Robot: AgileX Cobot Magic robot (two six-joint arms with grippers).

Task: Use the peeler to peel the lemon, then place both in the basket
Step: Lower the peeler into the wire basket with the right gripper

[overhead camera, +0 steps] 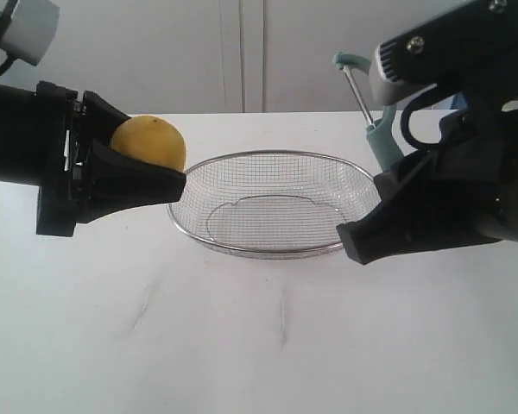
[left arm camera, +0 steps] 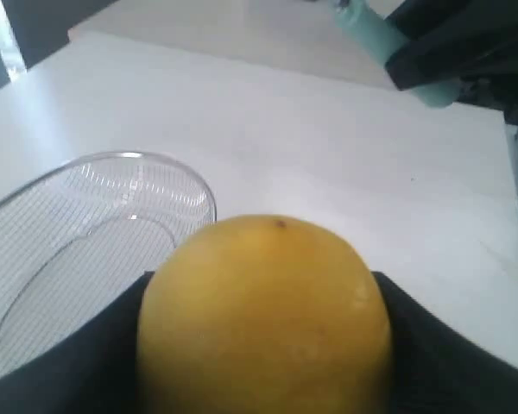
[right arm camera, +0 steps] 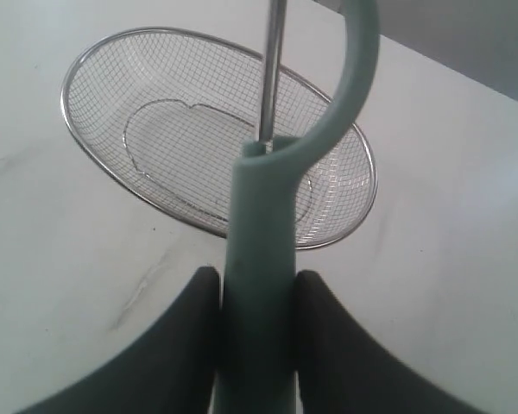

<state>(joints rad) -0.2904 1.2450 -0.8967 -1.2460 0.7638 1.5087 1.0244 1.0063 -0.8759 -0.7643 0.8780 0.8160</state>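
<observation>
On the left, the left gripper (overhead camera: 145, 171) holds the lemon (overhead camera: 151, 140) up in the air, above the table (overhead camera: 242, 345). Its black fingers (overhead camera: 129, 183) pinch the lemon from two sides. In the left wrist view the lemon (left arm camera: 263, 319) sits snug between them. The skin I can see looks whole and yellow, with no peeled strip.

In the middle, the basket (overhead camera: 259, 252) sits on the table. Nothing is in it.

On the right, the right gripper (overhead camera: 371, 235) holds the peeler (overhead camera: 382, 142) up in the air too. Its fingers (right arm camera: 177, 354) squeeze the green handle, one on each side. The head with the thin metal blade (overhead camera: 357, 93) sticks up past the gripper.

The lemon and the peeler are well apart, with the basket between and below them.

I think the peeling step is just about to start. Both things are picked up, but the blade is not on the lemon yet. Next, the two arms need to come close together over the basket. The peeler has to turn so its blade lies flat on the lemon's skin. Then it must slide along with a soft push while the left fingers hold tight, so the round lemon does not slip out.
</observation>
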